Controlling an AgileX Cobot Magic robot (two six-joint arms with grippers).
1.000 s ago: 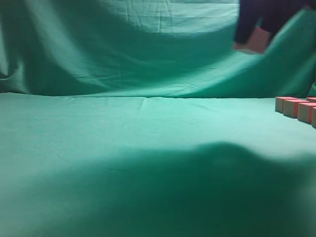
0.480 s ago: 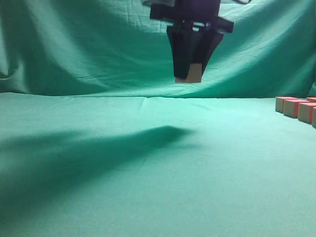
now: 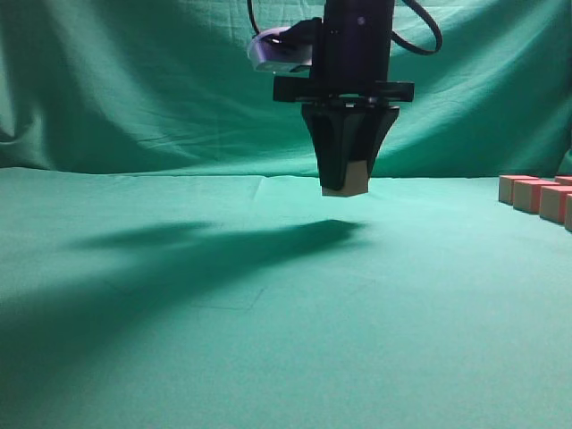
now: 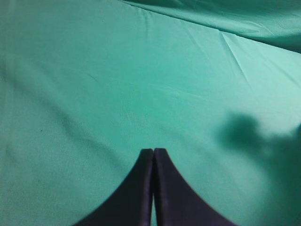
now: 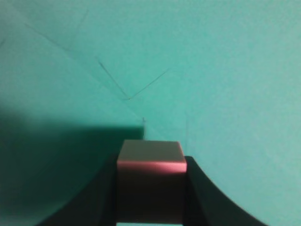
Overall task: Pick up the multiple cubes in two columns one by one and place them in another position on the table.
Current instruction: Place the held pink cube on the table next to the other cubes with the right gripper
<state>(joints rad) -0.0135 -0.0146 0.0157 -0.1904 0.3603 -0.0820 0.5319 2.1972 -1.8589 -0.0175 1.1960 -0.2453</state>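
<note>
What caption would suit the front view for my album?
Right pincer holds a wooden cube above the green table; more cubes wait at right.

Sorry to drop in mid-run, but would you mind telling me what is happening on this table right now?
The right gripper is holding one cube in the air above the middle of the green table, not yet set down. More cubes sit in a row at the table's far right edge. The left gripper is shut and empty, hovering over bare cloth.
</note>
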